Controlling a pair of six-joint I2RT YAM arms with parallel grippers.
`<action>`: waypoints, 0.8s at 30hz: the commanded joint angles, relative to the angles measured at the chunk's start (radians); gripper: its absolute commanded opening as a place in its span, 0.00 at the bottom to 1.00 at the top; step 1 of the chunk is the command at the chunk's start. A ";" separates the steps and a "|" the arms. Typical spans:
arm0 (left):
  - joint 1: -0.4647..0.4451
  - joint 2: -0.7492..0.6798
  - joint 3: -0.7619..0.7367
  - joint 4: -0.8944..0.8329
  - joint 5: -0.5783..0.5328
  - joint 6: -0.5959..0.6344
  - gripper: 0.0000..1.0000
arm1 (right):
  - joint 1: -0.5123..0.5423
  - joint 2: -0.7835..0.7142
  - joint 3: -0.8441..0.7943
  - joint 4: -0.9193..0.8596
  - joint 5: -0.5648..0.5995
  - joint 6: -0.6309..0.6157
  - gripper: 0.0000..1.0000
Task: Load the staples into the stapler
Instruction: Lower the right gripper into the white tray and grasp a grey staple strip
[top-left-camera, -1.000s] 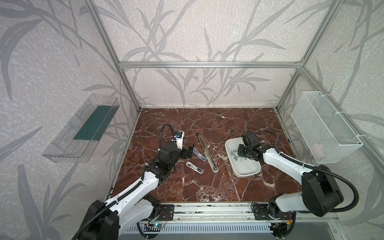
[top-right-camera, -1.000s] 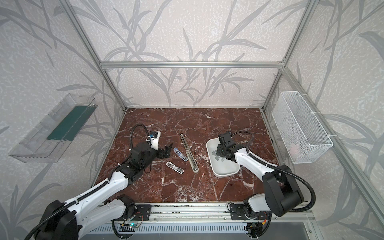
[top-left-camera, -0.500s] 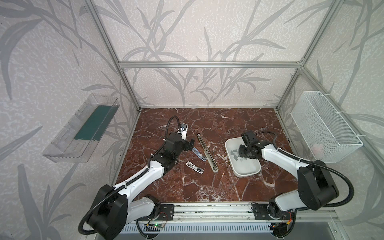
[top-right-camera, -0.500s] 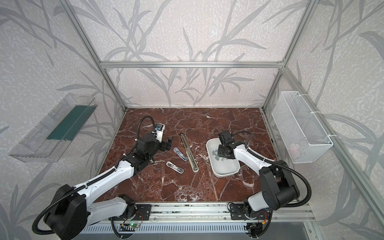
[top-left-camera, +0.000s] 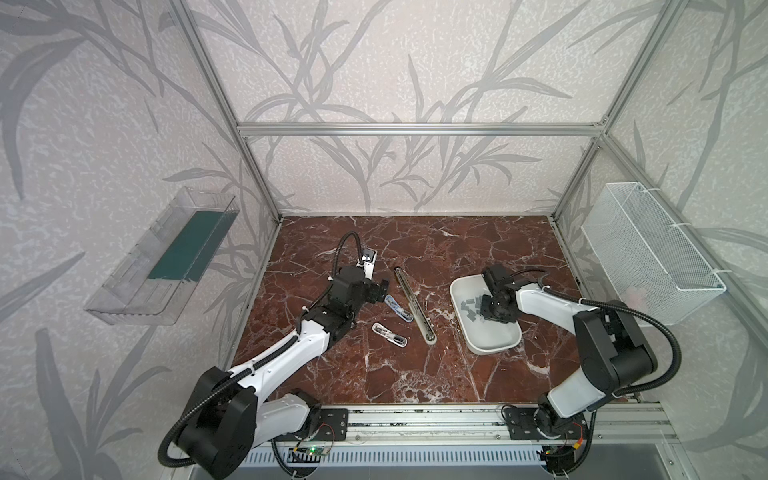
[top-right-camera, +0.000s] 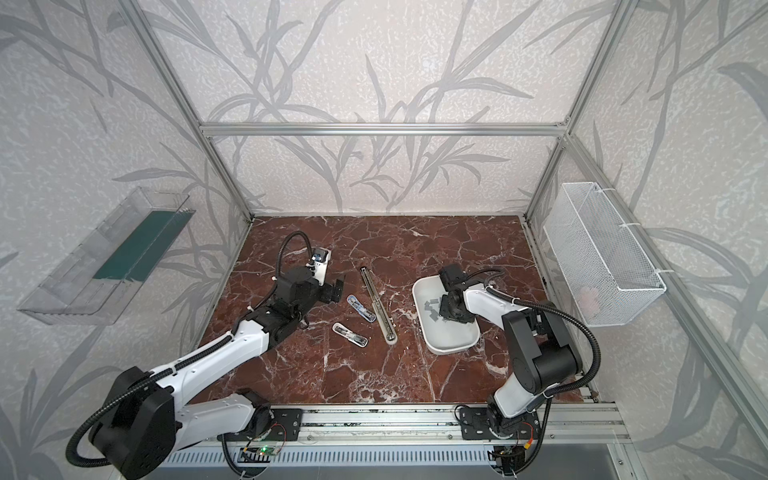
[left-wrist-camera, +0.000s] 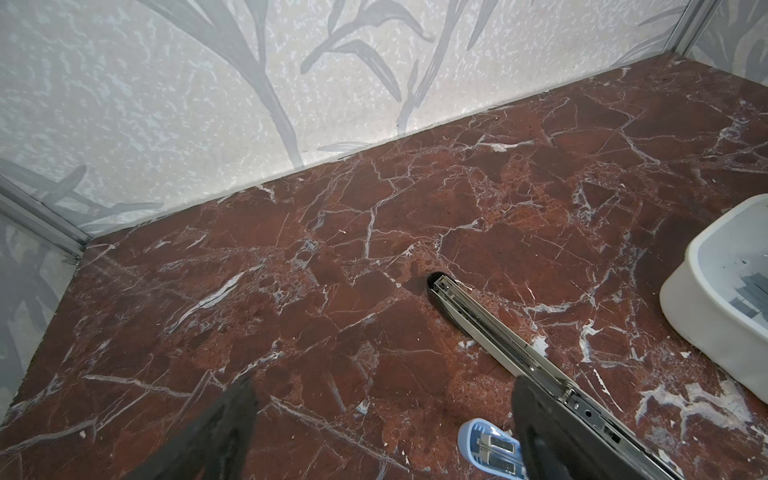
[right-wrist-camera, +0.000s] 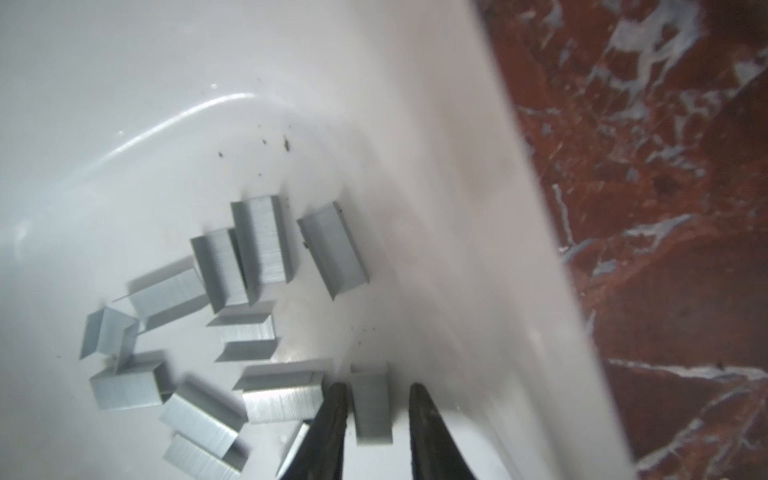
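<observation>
Staples (right-wrist-camera: 249, 311): about a dozen short grey strips, loosely heaped in a white tray (right-wrist-camera: 457, 208). In both top views the heap (top-left-camera: 471, 307) (top-right-camera: 432, 305) lies in the tray's upper half, right of centre frame.

Right hand (right-wrist-camera: 376, 386): down inside the tray, fingers narrowly apart, one on each side of a single strip (right-wrist-camera: 371, 409) lying by the tray wall. A slim gap shows on one side at least; not clamped.

Tray (top-left-camera: 490, 351) rests on the red marble tabletop (top-left-camera: 415, 374).

Left of the tray, centre frame: long stapler (top-left-camera: 413, 305), metal, opened out flat, lying on a diagonal. Just left of it, a blue small stapler (top-left-camera: 398, 308); lower left of that, a white small stapler (top-left-camera: 389, 335). The three are close together.

Left hand (top-left-camera: 380, 291): just left of the blue small stapler. Wrist view shows its fingers (left-wrist-camera: 224, 428) spread wide, nothing between them; the long stapler (left-wrist-camera: 490, 328) passes behind one finger.
</observation>
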 joint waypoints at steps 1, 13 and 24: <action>0.007 -0.027 -0.001 0.008 -0.010 -0.012 0.96 | -0.004 0.018 0.024 -0.015 0.014 0.007 0.29; 0.007 -0.032 -0.003 0.008 0.001 -0.013 0.96 | -0.004 0.084 0.057 -0.006 0.020 -0.004 0.24; 0.007 -0.015 0.006 0.014 0.004 -0.013 0.96 | -0.004 0.060 0.050 -0.031 0.033 -0.009 0.18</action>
